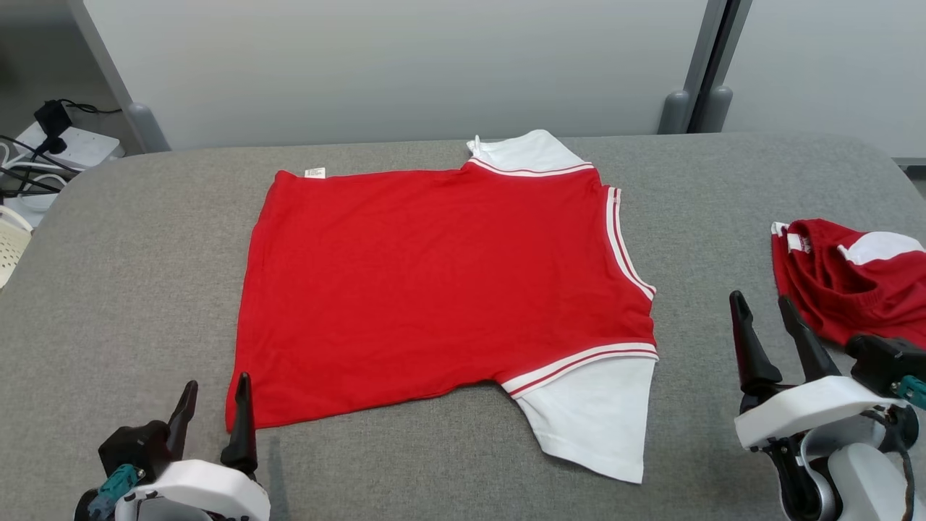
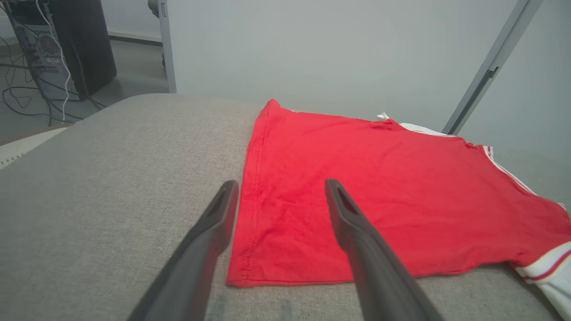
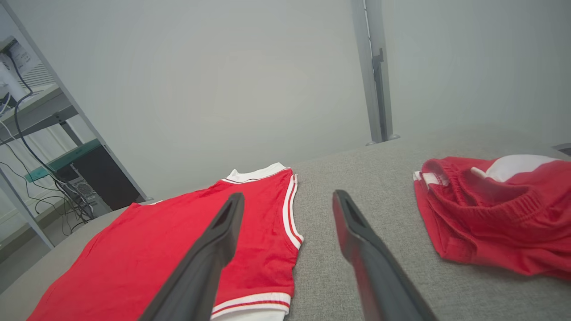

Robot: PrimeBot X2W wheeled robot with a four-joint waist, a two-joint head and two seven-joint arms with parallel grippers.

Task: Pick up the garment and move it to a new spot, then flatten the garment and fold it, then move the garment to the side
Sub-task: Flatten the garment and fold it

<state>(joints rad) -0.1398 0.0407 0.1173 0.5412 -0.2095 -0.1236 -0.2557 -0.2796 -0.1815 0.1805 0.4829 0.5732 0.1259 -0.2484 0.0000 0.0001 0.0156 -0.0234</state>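
Red shirt [image 1: 434,289] lies flat at the centre of the grey table [image 1: 130,275], hem edge facing left. Left gripper [image 1: 215,381] spread, empty, just off the near hem corner. Right gripper [image 1: 761,298] spread, empty, over the bare strip between the shirt's striped edge and a crumpled red garment [image 1: 846,289]. Wide bare cloth left of the hem.

The left pincer [image 2: 281,183] is spread wide over the near corner of a red shirt [image 2: 392,187], which lies flat on the grey counter [image 2: 111,178]. One finger sits over the bare counter beside the hem, the other over the red cloth. A computer tower [image 2: 67,49] with cables [image 2: 26,98] stands on the floor beyond.
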